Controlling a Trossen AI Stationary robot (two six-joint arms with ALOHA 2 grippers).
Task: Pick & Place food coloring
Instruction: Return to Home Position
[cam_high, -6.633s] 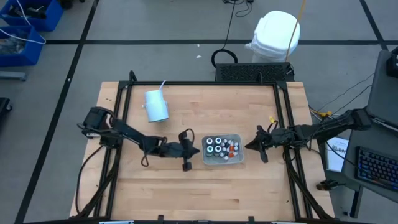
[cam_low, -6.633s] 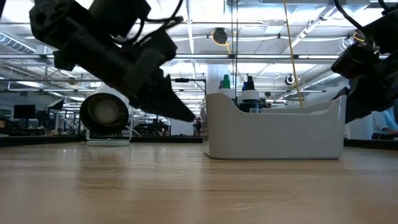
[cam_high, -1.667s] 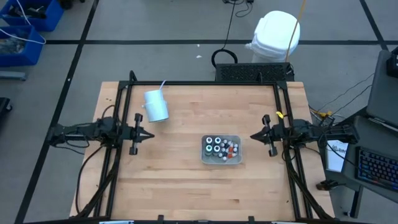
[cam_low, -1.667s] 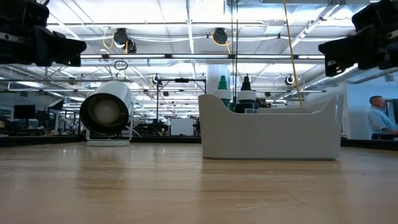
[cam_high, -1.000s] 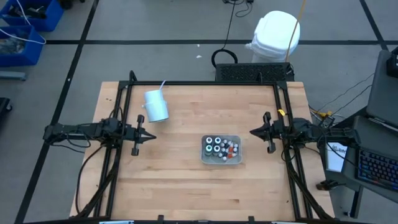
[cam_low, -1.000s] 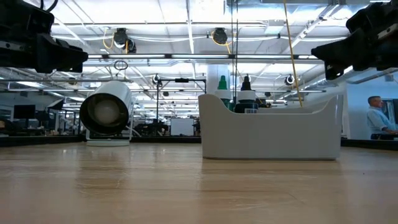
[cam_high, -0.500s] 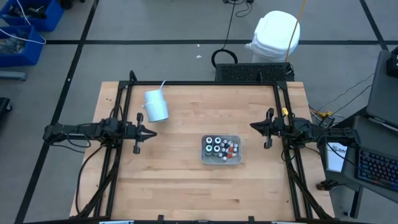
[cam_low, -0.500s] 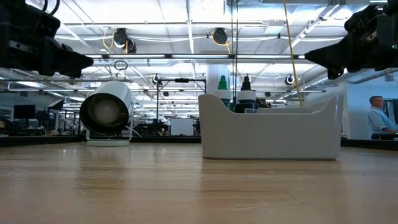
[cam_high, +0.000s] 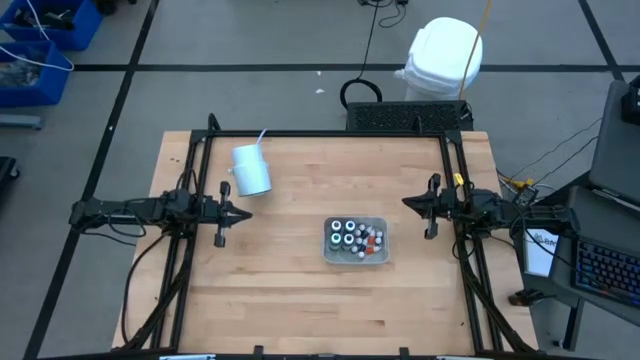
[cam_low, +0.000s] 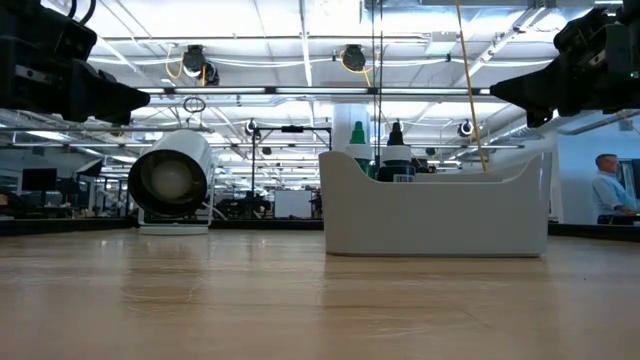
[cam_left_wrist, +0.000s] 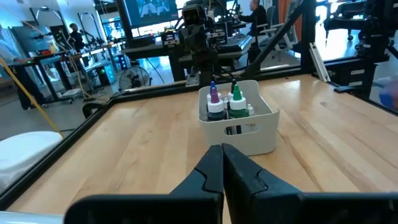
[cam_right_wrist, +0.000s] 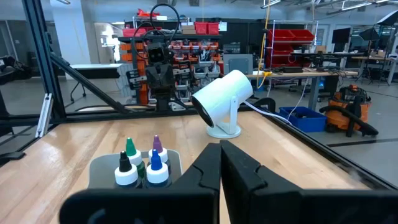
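**Both grippers closed and empty, bottles in the bin**

Left gripper (cam_high: 240, 215) hangs at the middle left of the overhead frame. Its fingers are pressed together on nothing and point toward the table's centre. At the middle right, the right gripper (cam_high: 408, 202) faces it, its fingers likewise closed and empty.

Between them, a little below centre and well apart from both, the bin (cam_high: 386, 240) stands on the wooden table (cam_high: 300, 300). The food coloring bottles (cam_high: 350, 238) stand upright inside it. Dark round ones with white-ringed tops fill its left part, and small white-capped ones with orange-red bodies fill its right. In the low view a few pointed caps rise above the bin's rim.

A white cylindrical object (cam_high: 250, 170) sits in the table's upper left.
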